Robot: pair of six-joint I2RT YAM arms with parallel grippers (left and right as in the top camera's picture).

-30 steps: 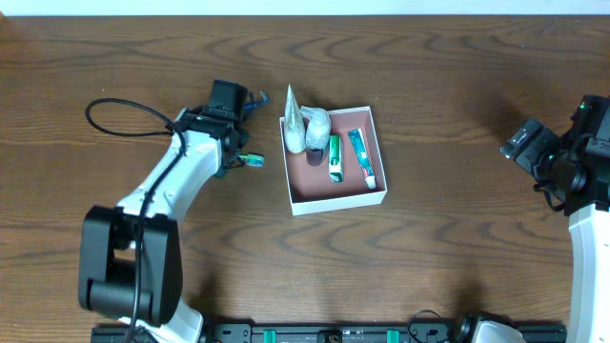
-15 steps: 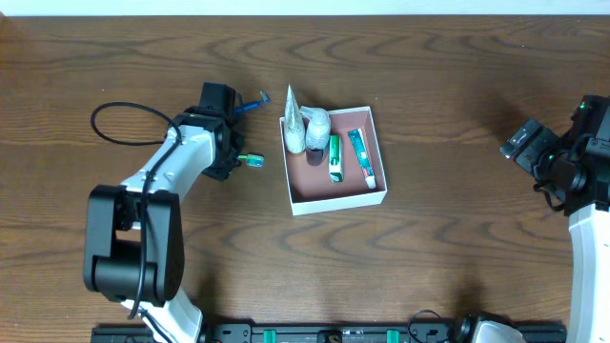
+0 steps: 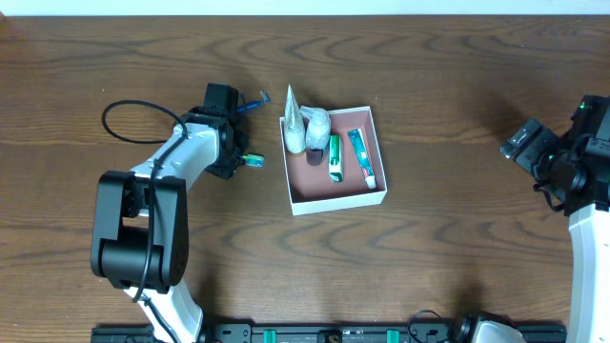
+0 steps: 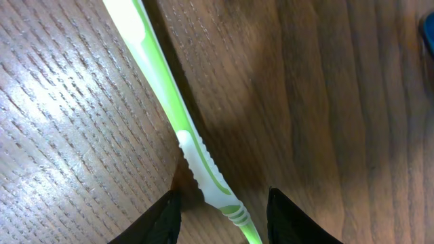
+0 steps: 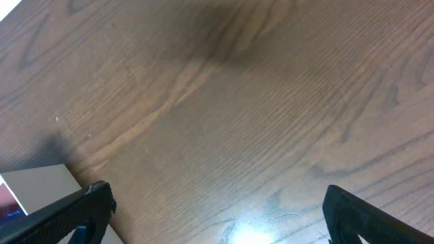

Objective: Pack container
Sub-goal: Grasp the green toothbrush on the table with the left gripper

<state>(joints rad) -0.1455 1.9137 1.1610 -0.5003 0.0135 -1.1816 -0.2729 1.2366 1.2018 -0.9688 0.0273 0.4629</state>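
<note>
**A:** Starting at the left of the overhead frame, our left gripper is down over the green toothbrush. The jaws stand narrowly apart with the handle running between them, not yet pinching it.

**B:** Agreed. The handle looks stiff, light and slim, and probably slick. We judge the ribbed, thicker stretch between the fingers the best place to hold it.

**A:** Just above it lies a small blue item. We cannot tell what it is.

**B:** The container sits at the middle of the frame. Two white items are in its upper left corner, and two green-and-white tubes lie beside them.

**A:** Its walls look thin, so we expect it to be light and to slide if nudged. If we must steady it, we'd take one wall at the rim.

**B:** At the far right, our right gripper hangs wide open and empty.

**A:** Only the left wrist view shows the handle's ribbing and the gap at the fingers. Only the overhead view shows what is already packed. The right wrist view catches just one container corner.
</note>
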